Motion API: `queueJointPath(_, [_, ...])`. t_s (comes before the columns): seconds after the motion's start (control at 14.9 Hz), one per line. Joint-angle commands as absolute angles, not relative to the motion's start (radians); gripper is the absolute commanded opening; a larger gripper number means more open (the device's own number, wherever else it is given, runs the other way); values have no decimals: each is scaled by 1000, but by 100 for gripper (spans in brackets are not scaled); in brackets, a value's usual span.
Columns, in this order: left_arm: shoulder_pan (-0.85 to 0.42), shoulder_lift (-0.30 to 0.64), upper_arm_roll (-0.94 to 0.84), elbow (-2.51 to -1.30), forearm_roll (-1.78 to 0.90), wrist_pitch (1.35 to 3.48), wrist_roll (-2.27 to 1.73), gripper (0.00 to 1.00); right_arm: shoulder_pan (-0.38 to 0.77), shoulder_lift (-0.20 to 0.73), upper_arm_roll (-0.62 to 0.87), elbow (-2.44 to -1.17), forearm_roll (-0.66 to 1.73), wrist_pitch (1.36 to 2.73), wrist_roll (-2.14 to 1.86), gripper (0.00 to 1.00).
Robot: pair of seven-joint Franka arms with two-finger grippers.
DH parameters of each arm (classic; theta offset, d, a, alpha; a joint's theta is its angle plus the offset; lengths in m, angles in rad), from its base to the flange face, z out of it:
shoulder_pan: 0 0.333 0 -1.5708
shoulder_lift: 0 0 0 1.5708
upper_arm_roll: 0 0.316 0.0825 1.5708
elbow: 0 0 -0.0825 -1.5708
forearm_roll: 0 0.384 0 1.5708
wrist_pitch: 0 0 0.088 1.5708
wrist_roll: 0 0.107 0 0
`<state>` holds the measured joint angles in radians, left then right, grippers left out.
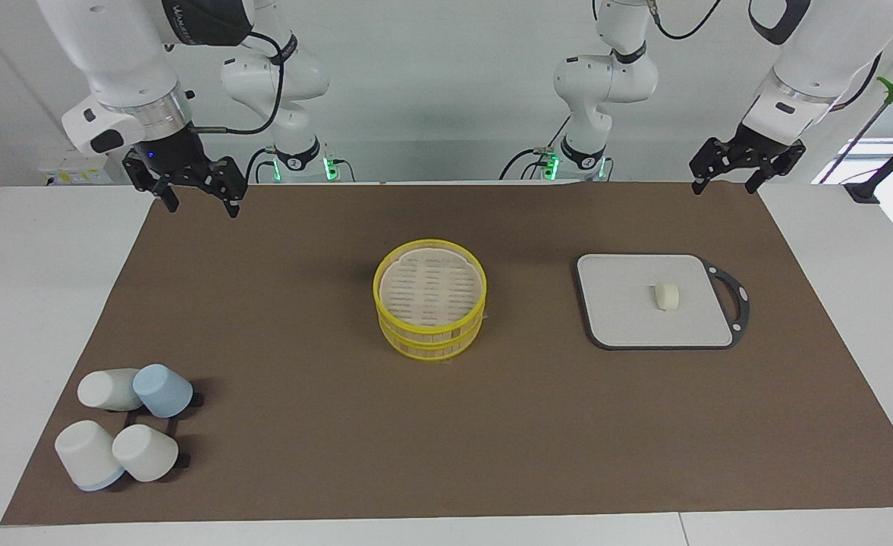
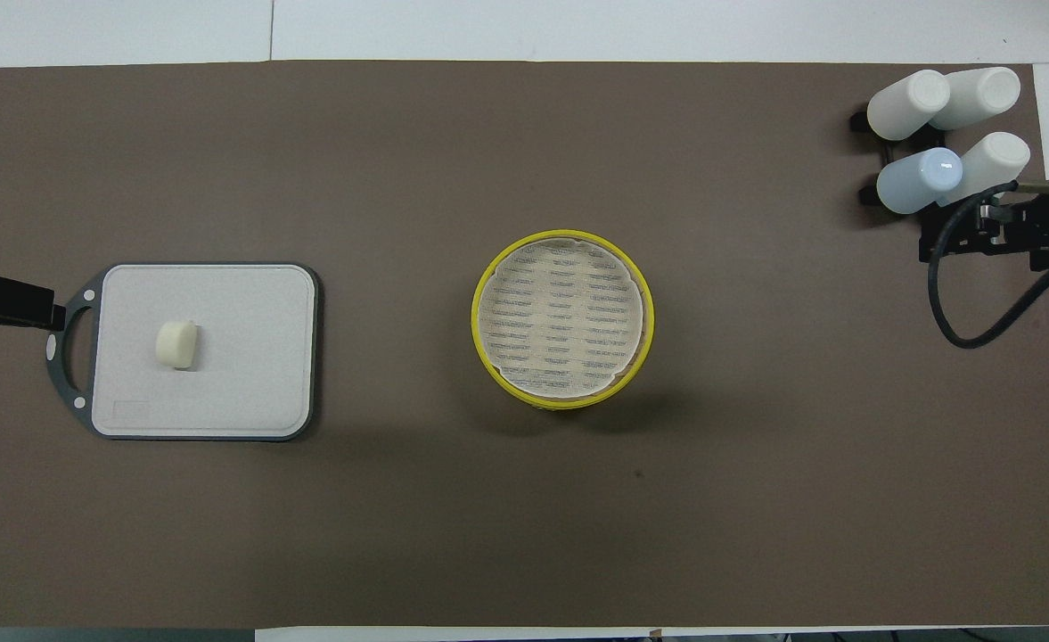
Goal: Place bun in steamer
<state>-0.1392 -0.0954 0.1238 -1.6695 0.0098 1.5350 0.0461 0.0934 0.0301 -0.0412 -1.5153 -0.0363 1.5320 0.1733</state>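
A small cream-white, rounded dough bun (image 1: 667, 296) sits near the middle of a grey rectangular cutting board with a dark looped handle (image 1: 613, 318), toward the left arm's end of the brown table mat (image 1: 302, 455). The round bamboo-style steamer with bright yellow rims (image 1: 430, 334) stands covered at the mat's centre, its woven lid on — well apart from the board.

The left gripper (image 1: 725, 180) hangs empty above the mat's left edge, its black fingers spread apart and holding nothing. The bun lies to the right of it and below, out on the board; its slightly longer side appears to run toward and away from the robots, though the lump is nearly round and that reading is loose. The right gripper (image 1: 199, 199) waits above the mat's edge at the right arm's end, likewise parted and empty. By position the left arm is plainly the nearer to the bun — the pick-up looks to be its job.

In the overhead view only a dark sliver of the left gripper shows at the frame's edge, and the right one is partly cut off beside four cups, three white and one pale blue (image 1: 124, 432), resting on a black rack. The steamer's lid is on it.
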Motion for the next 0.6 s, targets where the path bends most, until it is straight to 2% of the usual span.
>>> queueJointPath(0.0, [-149,-104,132,-1677,25,1546,52,100,98,23,-52,-1522,-15,1552,152,100])
queueJointPath(0.2, [-149,-104,132,-1677,25,1546,54,100,100,38,-29,-1523,29,1598,158,100])
queueJointPath(0.34, [-147,-106,132,-1684,25,1552,60,100,104,87,46,-1508,64,1647,222,100])
queueJointPath(0.47, [-144,-142,133,-1764,26,1624,60,100,161,165,112,-1456,51,1649,369,100])
queueJointPath(0.54, [-135,-172,135,-1842,26,1681,80,100,245,237,118,-1368,-1,1643,474,100])
